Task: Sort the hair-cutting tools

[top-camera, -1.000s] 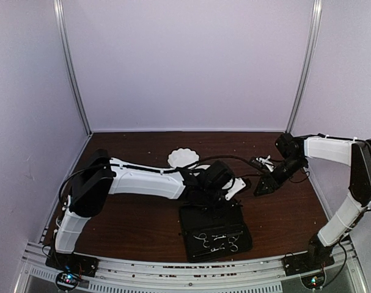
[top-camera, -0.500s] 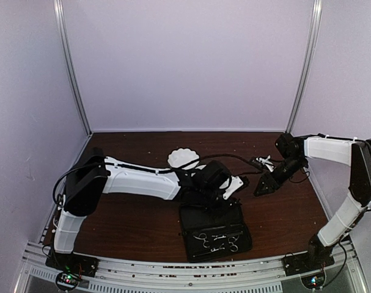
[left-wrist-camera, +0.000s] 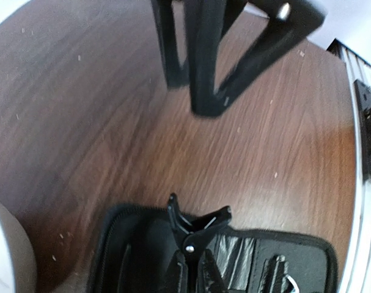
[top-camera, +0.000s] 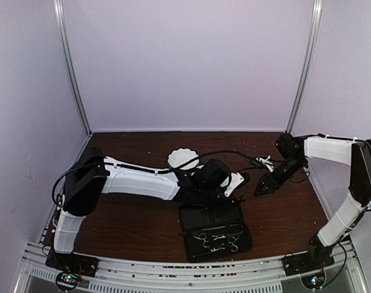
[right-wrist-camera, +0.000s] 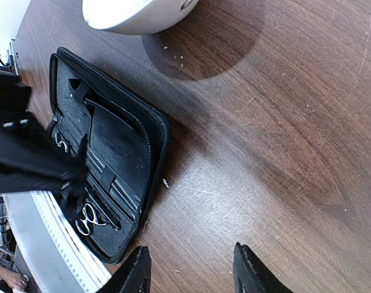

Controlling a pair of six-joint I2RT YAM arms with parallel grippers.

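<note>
My left gripper (left-wrist-camera: 196, 264) is shut on a small black clip (left-wrist-camera: 194, 227), whose spread ends stick out past the fingertips. It hangs just above the far edge of the open black zip case (left-wrist-camera: 295, 259). Seen from above, the left gripper (top-camera: 229, 199) is over the case (top-camera: 214, 232), and two silver scissors (top-camera: 203, 242) (top-camera: 234, 243) lie in the case's near half. My right gripper (right-wrist-camera: 193, 270) is open over bare wood to the right of the case (right-wrist-camera: 121, 137), with nothing between its fingers. Scissor rings (right-wrist-camera: 87, 218) show in the right wrist view.
A scalloped white bowl (top-camera: 183, 157) stands behind the left arm, and a white bowl rim (right-wrist-camera: 136, 12) shows in the right wrist view. The right gripper (top-camera: 266, 185) hovers right of the case's far corner. A metal rail (top-camera: 185, 268) runs along the near table edge.
The left wrist has shifted slightly left and back over the case's far edge, still shut on the clip. The right arm has not moved.
</note>
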